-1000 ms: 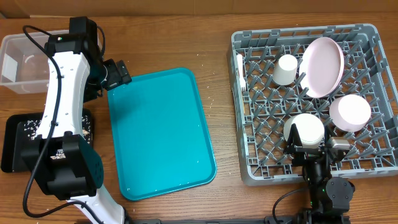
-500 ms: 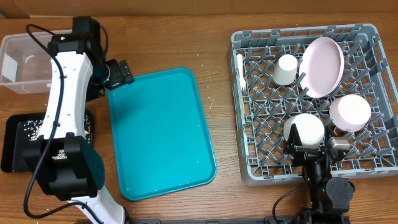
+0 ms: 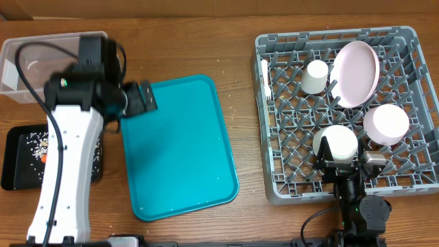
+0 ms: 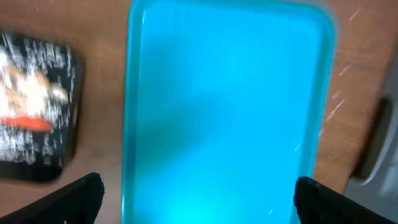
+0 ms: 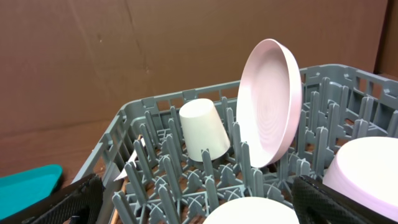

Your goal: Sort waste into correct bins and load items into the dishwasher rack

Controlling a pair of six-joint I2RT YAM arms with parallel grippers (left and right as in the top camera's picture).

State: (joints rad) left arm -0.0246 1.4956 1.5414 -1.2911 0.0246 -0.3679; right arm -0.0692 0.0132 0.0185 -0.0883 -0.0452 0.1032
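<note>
On the right side of the table, the large square grey-blue plastic grid rack (image 3: 274, 42) holds the dishes. A pale pink round plate (image 3: 356, 73) leans on edge between pegs, with a small white cup (image 3: 316, 77) upside down just beside it. There is also a pinkish bowl (image 3: 386, 124), a white bowl (image 3: 336, 142) and a cream plastic fork (image 3: 265, 77) along the left wall. The right gripper (image 3: 345, 165) hangs at the white bowl's near rim, fingers spread wide, holding nothing. The left gripper (image 4: 199, 205) hovers above the teal serving tray (image 3: 182, 151), fingers likewise wide apart. An orange carrot (image 3: 43, 158) and pale rice-like scraps (image 3: 34, 140) lie in the shallow black rectangular tray (image 3: 15, 175), and the clear rectangular plastic tub (image 3: 27, 51) sits just beyond it.
</note>
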